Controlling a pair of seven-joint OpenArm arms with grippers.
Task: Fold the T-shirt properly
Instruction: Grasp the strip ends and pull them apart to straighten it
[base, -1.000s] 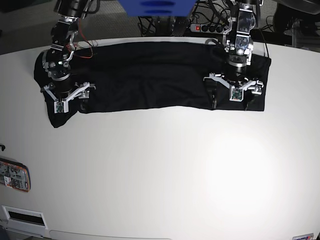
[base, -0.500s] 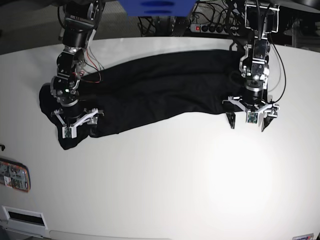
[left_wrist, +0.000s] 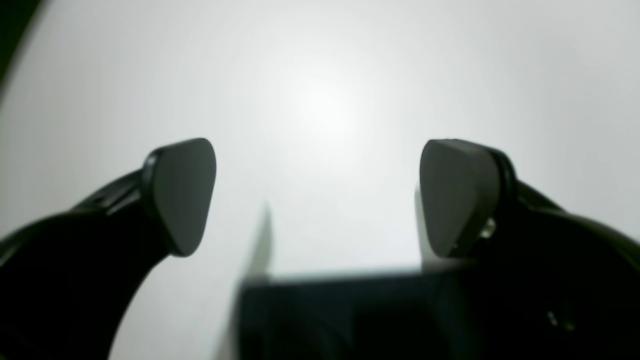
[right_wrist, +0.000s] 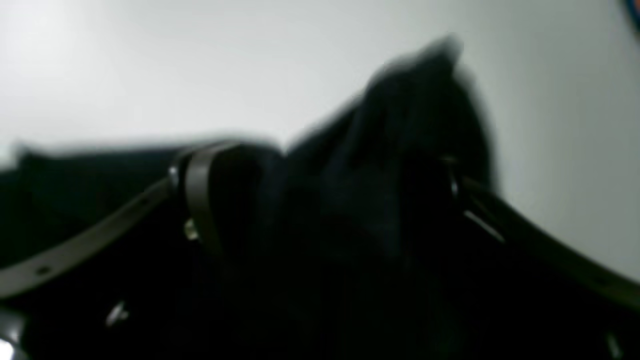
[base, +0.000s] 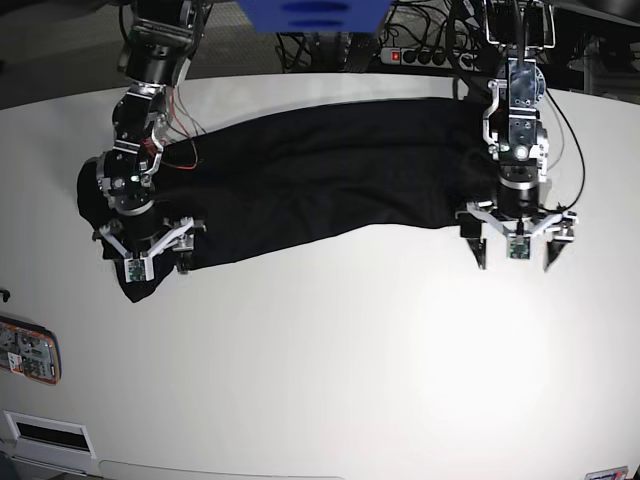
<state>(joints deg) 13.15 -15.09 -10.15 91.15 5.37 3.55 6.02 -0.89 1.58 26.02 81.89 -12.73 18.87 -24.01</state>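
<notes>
Left gripper (base: 517, 258) now off the T-shirt (base: 320, 175), spread wide over bare tabletop (base: 350, 350), right gripper (base: 146, 262) grasping cloth near the back left corner, shirt stretched along the back edge

Bare white table (base: 330, 350) in front of T-shirt (base: 320, 170), small device (base: 28, 352) at left edge

Place: robotics lab
Evidence: white worktable (base: 330, 360), power strip (base: 418, 57) and tangled cables (base: 318, 50) behind it
</notes>
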